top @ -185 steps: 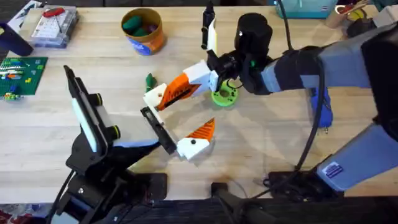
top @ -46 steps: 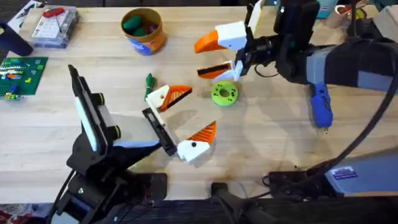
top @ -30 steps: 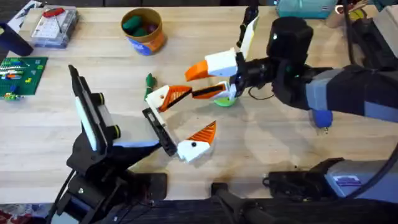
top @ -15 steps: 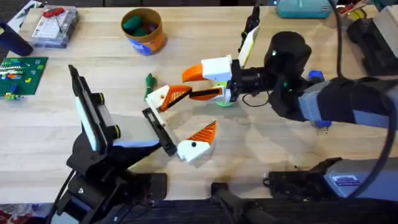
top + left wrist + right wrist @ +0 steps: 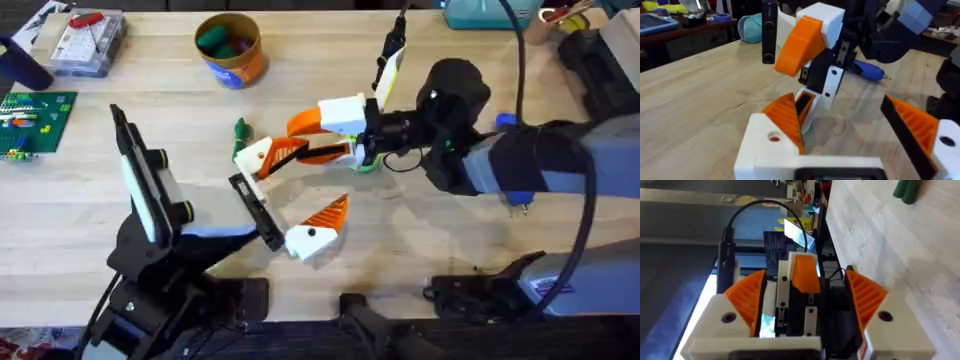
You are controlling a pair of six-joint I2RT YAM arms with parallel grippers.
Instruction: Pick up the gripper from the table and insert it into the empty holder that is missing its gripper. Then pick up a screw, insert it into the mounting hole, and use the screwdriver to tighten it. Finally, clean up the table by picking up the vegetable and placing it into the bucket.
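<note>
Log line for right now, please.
right gripper: open, beside orange gripper | orange gripper: in holder | left gripper: open | vegetable: on table, outside bucket

The overhead camera looks down and forward over the whole desk (image 5: 120, 215). Both wrist cameras sit low and close, sharing the desk's middle.
</note>
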